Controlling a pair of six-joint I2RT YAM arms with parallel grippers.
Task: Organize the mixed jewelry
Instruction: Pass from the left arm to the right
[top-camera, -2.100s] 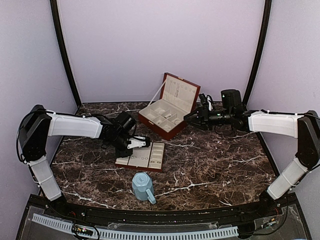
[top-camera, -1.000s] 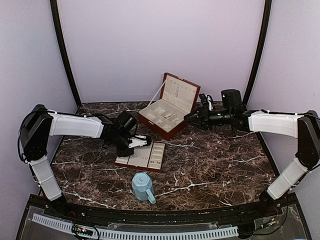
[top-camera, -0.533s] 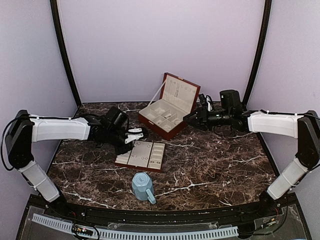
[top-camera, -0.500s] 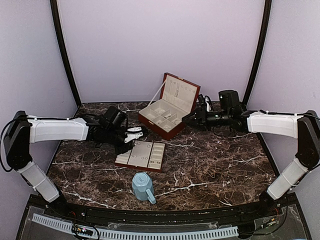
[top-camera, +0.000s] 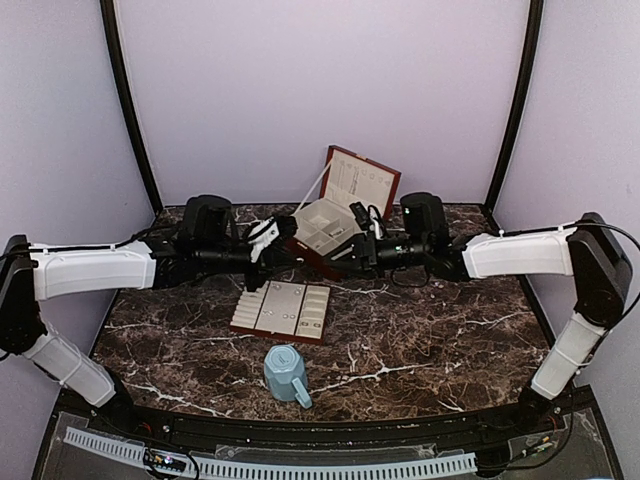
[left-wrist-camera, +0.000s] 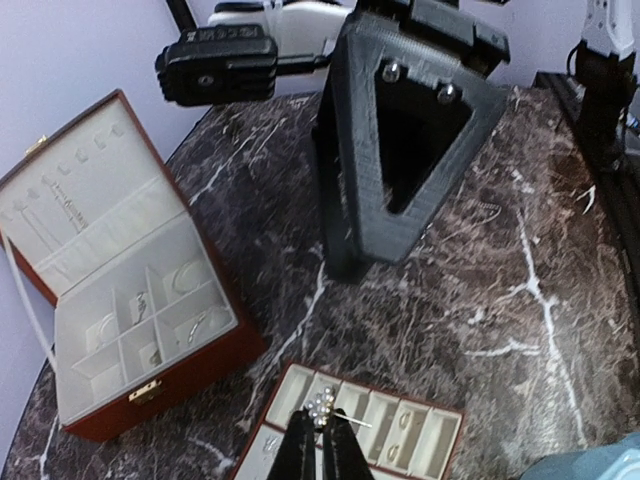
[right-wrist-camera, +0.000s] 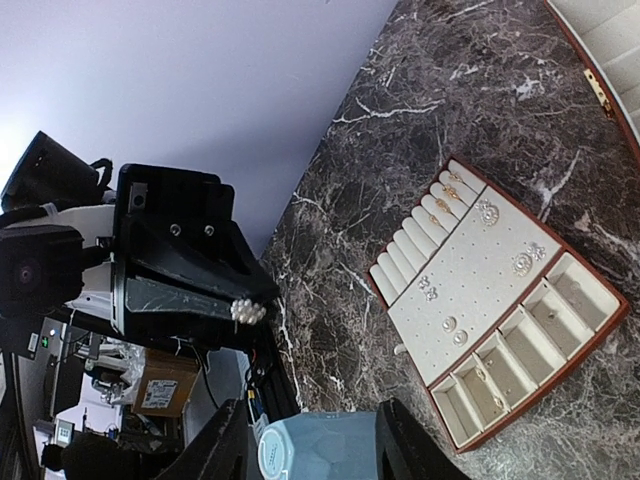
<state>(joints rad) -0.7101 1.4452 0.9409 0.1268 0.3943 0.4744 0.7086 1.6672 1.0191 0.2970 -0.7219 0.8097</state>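
Dark brown marble table (top-camera: 420, 330), white-veined; red-brown box (left-wrist-camera: 190, 378), cream-lined; light-blue mug (top-camera: 287, 373) at 6 o'clock; pearl-white jewelry cluster (left-wrist-camera: 320, 405).

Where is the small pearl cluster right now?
In the left wrist view the pearl cluster is pinched in the left claw, off the table, with the tray behind it and the open jewelry box to its left.

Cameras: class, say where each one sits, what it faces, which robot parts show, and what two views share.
Top external: high behind the bases, facing down on the table; both arms, left gripper, right gripper.
Left wrist: facing box and tray; own fingers pinching pearl cluster.
Right wrist: facing tray; own open fingers.
Shared: both wrists see the pearl cluster.
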